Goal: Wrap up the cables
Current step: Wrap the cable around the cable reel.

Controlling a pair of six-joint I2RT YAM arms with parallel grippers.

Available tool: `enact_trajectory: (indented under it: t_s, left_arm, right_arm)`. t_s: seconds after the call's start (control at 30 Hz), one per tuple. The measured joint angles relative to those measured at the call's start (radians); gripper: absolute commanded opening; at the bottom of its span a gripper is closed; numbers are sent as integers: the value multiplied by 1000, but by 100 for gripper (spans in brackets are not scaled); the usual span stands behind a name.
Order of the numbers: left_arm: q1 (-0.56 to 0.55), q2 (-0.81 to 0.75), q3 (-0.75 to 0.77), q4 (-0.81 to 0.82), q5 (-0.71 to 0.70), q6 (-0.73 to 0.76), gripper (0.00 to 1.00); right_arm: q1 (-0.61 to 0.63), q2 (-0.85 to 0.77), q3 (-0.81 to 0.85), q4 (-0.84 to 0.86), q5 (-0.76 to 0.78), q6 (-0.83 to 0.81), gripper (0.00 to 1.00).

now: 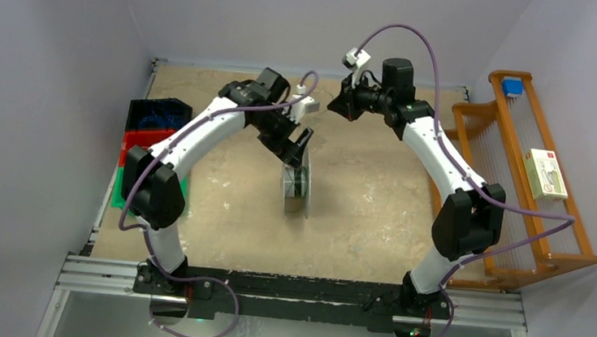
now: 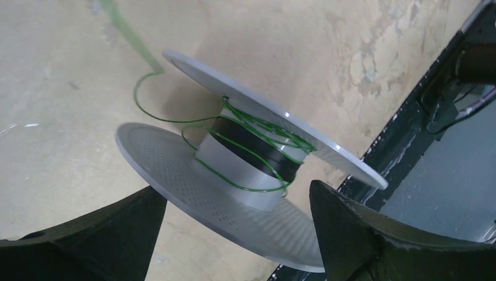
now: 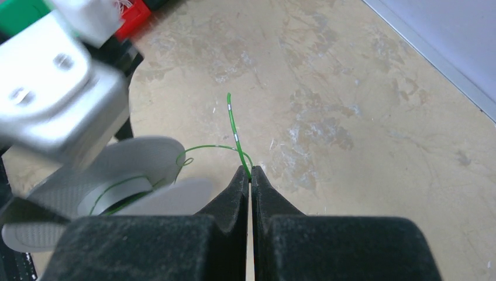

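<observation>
Our right fingers [image 3: 234,202] clamp the green cable [image 3: 234,126]; our left fingers [image 2: 105,240] gape around the spool [image 2: 234,164], so slack turns may unwind.

Soft, even overhead light leaves the table [image 1: 373,216] bright with faint shadows; in the right wrist view the near metal bracket [image 3: 52,99] and spool [image 3: 140,155] blur, while the green cable [image 3: 234,126] looks sharp.

Spool [image 1: 297,186] on the counter [image 1: 381,216], flanks open
Bare counter lies either side of the spool; the left pincer [image 2: 237,190] straddles it wide, a green cable [image 3: 234,126] runs from it to the right pincer [image 3: 250,172], bins [image 1: 152,123] line the left edge.
</observation>
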Motion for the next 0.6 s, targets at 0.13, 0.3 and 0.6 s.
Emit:
enact_trajectory:
  t_s: [0.13, 0.3, 0.6]
  left_arm:
    - [-82, -16, -3, 4, -61, -25, 62]
    - [-80, -19, -19, -3, -135, -30, 41]
    - [-82, -43, -35, -8, -227, -23, 0]
  right_arm:
    - [0, -12, -17, -5, 11, -2, 0]
    - [0, -38, -20, -6, 24, -3, 0]
    - [1, -45, -18, -9, 21, -4, 0]
